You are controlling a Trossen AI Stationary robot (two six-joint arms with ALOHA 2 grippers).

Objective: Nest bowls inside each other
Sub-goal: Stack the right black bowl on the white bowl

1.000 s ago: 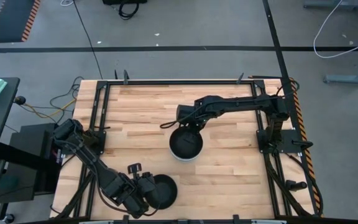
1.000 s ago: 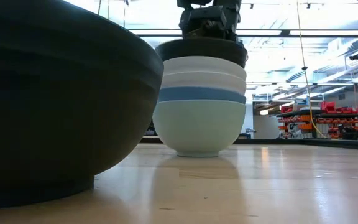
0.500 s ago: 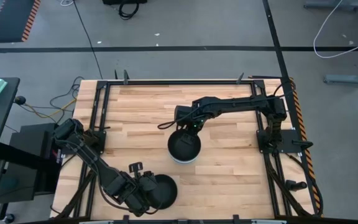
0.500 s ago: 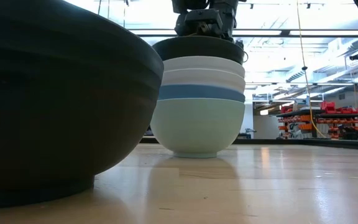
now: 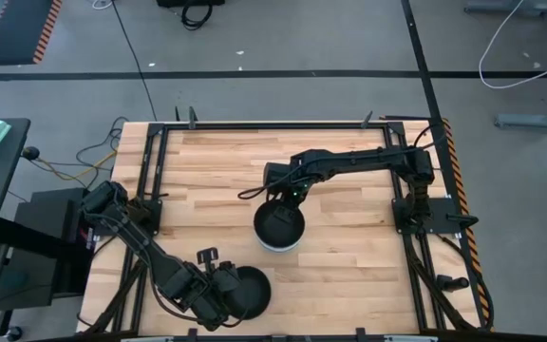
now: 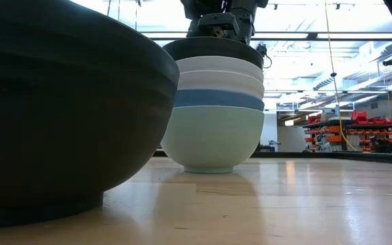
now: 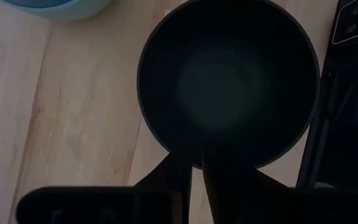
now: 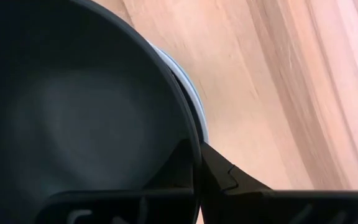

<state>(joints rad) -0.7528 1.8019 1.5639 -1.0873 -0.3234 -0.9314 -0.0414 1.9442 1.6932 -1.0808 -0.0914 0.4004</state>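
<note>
I see a nested stack of bowls (image 5: 280, 228) near the middle of the butcher-block tabletop (image 5: 207, 171): smooth, glossy, rounded. The low view alone shows the layers: pale mint bowl (image 6: 211, 139) at the bottom, then a blue bowl (image 6: 218, 99) rim, two white rims, and a black bowl (image 6: 212, 49) on top. From above only the black interior and a sliver of pale rim show. The right gripper (image 8: 196, 169) has its fingers pinched over that top bowl's rim, one inside and one outside, per the right wrist view. The second black bowl (image 5: 247, 291) sits at the near edge, left of the stack and well apart from it; matte dark surface, it fills the low view's left foreground. The left gripper (image 7: 197, 167) is closed above its rim, fingers nearly together. A black metal frame (image 5: 150, 180) borders the tabletop; cables trail on the grey floor (image 5: 283, 38).
</note>
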